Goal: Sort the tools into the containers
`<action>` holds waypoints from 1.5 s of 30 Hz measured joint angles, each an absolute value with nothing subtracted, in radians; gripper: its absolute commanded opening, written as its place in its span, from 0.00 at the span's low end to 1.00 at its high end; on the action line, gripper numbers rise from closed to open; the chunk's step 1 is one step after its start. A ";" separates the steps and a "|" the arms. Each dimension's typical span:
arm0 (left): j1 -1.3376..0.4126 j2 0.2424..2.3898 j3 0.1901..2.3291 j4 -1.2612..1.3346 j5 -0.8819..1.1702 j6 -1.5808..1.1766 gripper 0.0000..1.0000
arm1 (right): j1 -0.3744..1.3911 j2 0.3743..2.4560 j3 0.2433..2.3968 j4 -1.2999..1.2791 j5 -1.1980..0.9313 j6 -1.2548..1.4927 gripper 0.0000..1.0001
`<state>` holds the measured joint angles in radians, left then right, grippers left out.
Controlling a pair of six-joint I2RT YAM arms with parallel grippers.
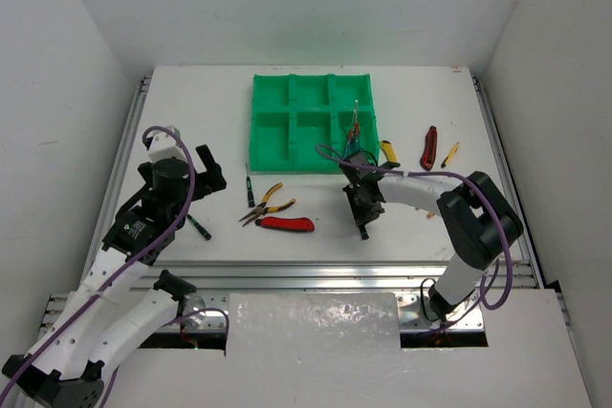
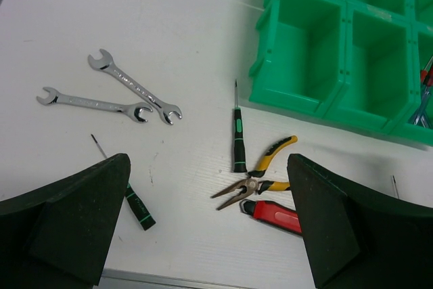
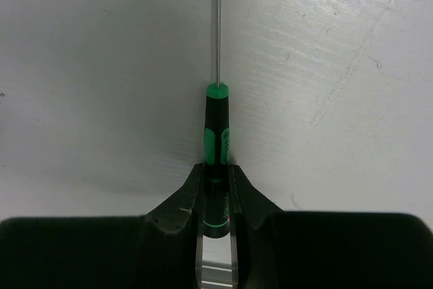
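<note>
My right gripper [image 3: 216, 172] is shut on the black handle of a green-and-black screwdriver [image 3: 218, 133]. Its thin shaft points away just above the white table. In the top view this gripper [image 1: 363, 217] hangs in front of the green tray [image 1: 271, 136]. My left gripper [image 2: 208, 162] stands wide open above the table with nothing between its fingers. Below it lie yellow-handled pliers [image 2: 260, 177], a red utility knife [image 2: 277, 214], two more green-and-black screwdrivers [image 2: 238, 140] [image 2: 137, 204] and two silver wrenches [image 2: 135, 86]. The tray's near right compartment holds a few tools [image 1: 354, 126].
To the right of the tray lie a red knife [image 1: 430, 147], a small yellow tool [image 1: 449, 153] and a yellow-handled tool [image 1: 388, 151]. White walls enclose the table on three sides. A metal rail [image 1: 316, 279] runs along the near edge.
</note>
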<state>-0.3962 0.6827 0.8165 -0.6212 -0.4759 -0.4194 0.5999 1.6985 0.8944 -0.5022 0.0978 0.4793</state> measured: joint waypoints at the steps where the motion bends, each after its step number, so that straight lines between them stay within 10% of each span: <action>1: -0.396 0.683 0.817 -0.620 -0.474 -0.419 1.00 | 0.600 1.699 0.894 -0.503 0.098 0.479 0.00; 15: -0.396 0.679 0.817 -0.616 -0.467 -0.416 1.00 | 0.605 1.547 1.055 -0.484 0.020 0.428 0.00; 26: -0.395 0.678 0.817 -0.618 -0.487 -0.418 1.00 | 0.529 2.070 1.830 -0.441 0.011 0.252 0.00; 45: -0.364 0.723 0.817 -0.606 -0.442 -0.395 1.00 | 0.249 2.337 2.235 -0.442 0.014 0.085 0.00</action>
<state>-0.3641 0.7227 0.8165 -0.6064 -0.4416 -0.3954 0.2493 2.3371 2.2353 -0.4419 0.0139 0.0853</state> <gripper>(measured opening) 0.996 0.150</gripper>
